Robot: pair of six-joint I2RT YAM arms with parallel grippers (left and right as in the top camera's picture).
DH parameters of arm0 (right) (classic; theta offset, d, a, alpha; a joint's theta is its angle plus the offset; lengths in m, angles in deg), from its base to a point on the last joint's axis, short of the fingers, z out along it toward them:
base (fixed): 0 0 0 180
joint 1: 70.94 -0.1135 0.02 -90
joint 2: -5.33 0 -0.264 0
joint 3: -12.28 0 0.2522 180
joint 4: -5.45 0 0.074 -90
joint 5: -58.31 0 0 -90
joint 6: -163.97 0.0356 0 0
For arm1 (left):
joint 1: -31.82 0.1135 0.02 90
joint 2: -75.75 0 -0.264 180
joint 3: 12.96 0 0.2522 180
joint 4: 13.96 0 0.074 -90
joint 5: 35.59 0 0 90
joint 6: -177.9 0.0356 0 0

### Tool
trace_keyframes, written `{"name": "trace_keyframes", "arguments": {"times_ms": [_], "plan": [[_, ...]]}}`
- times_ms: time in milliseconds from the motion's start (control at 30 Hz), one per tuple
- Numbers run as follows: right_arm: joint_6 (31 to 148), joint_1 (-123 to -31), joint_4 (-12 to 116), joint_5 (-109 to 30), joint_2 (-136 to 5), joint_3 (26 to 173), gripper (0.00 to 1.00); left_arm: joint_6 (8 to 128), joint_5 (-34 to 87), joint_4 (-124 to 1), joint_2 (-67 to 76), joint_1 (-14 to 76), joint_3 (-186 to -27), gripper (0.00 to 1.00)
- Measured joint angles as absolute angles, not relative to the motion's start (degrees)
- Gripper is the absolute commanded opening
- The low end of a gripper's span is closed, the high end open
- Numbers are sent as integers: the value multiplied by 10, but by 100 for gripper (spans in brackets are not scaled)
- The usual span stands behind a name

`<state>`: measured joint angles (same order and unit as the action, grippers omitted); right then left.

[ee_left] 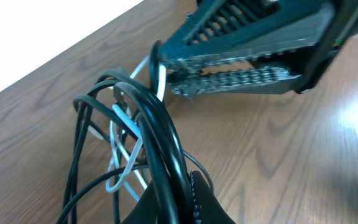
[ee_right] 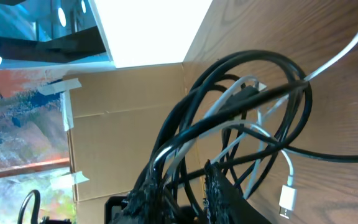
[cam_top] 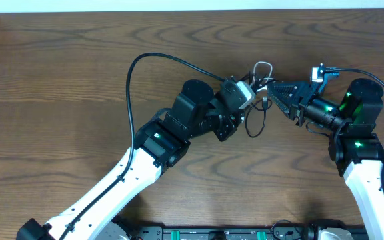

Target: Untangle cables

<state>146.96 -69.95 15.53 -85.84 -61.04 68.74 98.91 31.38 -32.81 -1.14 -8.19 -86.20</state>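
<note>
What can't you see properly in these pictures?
Overhead: the cables are too small and bunched between the left gripper and right gripper to count.
Left wrist: the bottom edge cuts off the cables' lower loops and most of the left gripper.
Right wrist: the white plug is blurred; the right gripper's fingers hide where the cables cross.

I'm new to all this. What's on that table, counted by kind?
Robot arms: 2, the left arm and the right arm
Tangled bunch of cables: 1, black and white cords, too knotted to count singly
Total: 3
</note>
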Motion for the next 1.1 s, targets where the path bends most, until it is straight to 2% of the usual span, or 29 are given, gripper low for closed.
{"name": "trace_keyframes", "arguments": {"times_ms": [500,1100], "plan": [[1468,-699,155,-844,-611,687,22,1039,277,-349,-11,-81,-862,7],[1468,-699,155,-833,-610,687,21,1045,289,-322,-12,-101,-862,8]]}}
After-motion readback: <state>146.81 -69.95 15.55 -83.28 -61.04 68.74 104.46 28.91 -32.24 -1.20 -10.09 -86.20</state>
